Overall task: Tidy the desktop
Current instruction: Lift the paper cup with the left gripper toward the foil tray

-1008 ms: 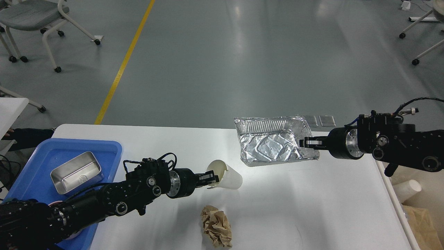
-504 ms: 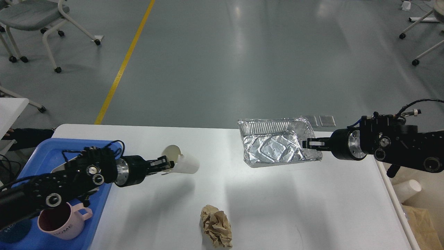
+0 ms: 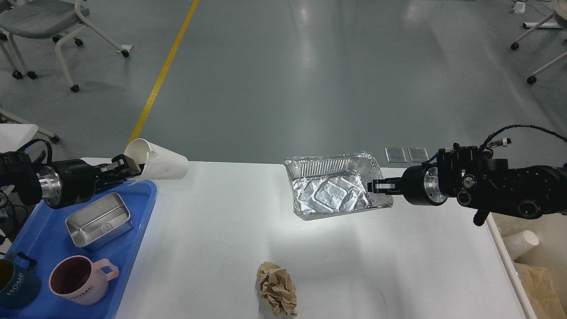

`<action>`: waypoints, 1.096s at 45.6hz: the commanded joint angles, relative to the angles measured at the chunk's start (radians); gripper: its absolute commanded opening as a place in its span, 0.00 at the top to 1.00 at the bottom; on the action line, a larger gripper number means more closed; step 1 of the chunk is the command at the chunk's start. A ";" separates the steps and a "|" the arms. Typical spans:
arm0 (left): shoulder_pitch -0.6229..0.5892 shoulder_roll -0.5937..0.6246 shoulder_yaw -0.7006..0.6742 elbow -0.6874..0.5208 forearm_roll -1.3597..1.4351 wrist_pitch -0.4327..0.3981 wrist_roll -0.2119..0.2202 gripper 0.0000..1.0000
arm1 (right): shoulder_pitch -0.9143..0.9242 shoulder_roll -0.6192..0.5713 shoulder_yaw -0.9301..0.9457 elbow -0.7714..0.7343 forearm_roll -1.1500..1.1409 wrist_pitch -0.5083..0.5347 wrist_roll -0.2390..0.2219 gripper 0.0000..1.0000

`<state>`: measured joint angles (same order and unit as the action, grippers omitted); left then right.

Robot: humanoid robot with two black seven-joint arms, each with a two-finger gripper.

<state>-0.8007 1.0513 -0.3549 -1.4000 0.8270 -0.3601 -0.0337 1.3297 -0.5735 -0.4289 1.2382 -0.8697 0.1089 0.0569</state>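
Note:
The white desktop (image 3: 230, 239) fills the lower view. My left gripper (image 3: 126, 168) is shut on the rim of a white paper cup (image 3: 159, 163), held on its side above the back corner of the blue tray (image 3: 133, 230). My right gripper (image 3: 376, 186) is shut on the right edge of a crumpled foil tray (image 3: 332, 190), held tilted above the desktop's back right. A crumpled brown paper ball (image 3: 277, 288) lies on the desktop near the front middle.
The blue tray at the left holds a steel tin (image 3: 98, 220), a pink mug (image 3: 79, 280) and a dark blue mug (image 3: 13, 283). A cream bin (image 3: 538, 283) with a white cup (image 3: 520, 243) stands beyond the desktop's right edge. Chairs stand on the floor behind.
My left gripper has carried the cup left and up, from the desktop's middle to above the blue tray's corner. My right gripper has shifted the foil tray slightly left.

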 commanded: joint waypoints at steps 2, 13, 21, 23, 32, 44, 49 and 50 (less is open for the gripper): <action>-0.084 0.018 -0.022 -0.007 -0.003 -0.054 0.004 1.00 | 0.000 0.015 -0.019 0.000 0.000 -0.002 0.000 1.00; -0.274 -0.149 -0.001 0.006 -0.009 -0.057 0.046 1.00 | 0.002 0.017 -0.024 0.000 0.002 -0.002 0.000 1.00; -0.428 -0.350 0.149 0.081 -0.008 -0.051 0.060 1.00 | 0.005 0.015 -0.024 0.000 0.002 -0.002 0.001 1.00; -0.456 -0.407 0.183 0.123 -0.009 -0.051 0.060 0.99 | 0.005 0.015 -0.022 0.000 0.002 -0.002 0.001 1.00; -0.480 -0.556 0.266 0.230 -0.006 -0.056 0.061 0.99 | 0.005 0.014 -0.022 0.000 0.002 -0.002 0.003 1.00; -0.500 -0.711 0.315 0.289 -0.003 -0.048 0.066 0.99 | 0.012 0.012 -0.022 0.000 0.002 -0.002 0.001 1.00; -0.506 -0.754 0.339 0.314 -0.003 -0.048 0.067 0.99 | 0.014 0.009 -0.022 0.001 0.002 -0.002 0.001 1.00; -0.509 -0.763 0.344 0.317 -0.003 -0.048 0.069 0.99 | 0.014 0.009 -0.022 0.001 0.002 -0.002 0.001 1.00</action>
<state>-1.3012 0.3318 -0.0323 -1.1055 0.8236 -0.4080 0.0321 1.3429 -0.5629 -0.4505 1.2379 -0.8683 0.1073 0.0592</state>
